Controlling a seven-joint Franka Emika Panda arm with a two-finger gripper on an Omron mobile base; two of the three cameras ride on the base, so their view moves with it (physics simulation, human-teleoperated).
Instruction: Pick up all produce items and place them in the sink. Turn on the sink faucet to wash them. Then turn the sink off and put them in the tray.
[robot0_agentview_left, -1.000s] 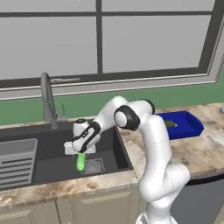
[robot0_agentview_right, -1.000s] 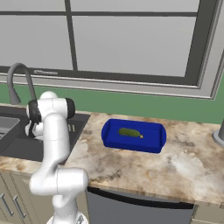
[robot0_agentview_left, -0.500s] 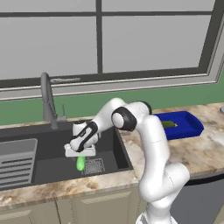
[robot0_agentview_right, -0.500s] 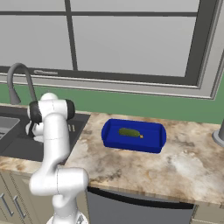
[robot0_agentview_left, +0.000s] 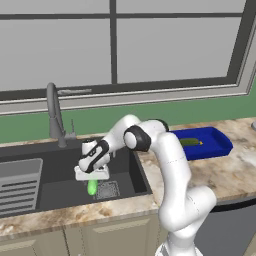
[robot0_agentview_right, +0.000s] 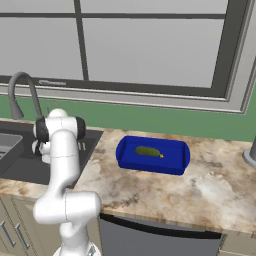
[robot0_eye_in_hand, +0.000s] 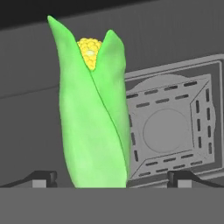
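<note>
Tool (robot0_agentview_left: 92, 176) down inside the sink (robot0_agentview_left: 60, 162), jaws spread wide, nothing gripped. Bright green corn cob (robot0_eye_in_hand: 94, 113) (husk on, yellow kernels showing at the tip) lies on the sink floor between the fingertips (robot0_eye_in_hand: 43, 178), just beside the drain grate (robot0_eye_in_hand: 170, 127). Darker green vegetable (robot0_agentview_right: 148, 151) sits in the blue tray (robot0_agentview_right: 172, 165) on the counter (robot0_agentview_right: 200, 195). Faucet (robot0_agentview_left: 54, 112) behind the basin.
</note>
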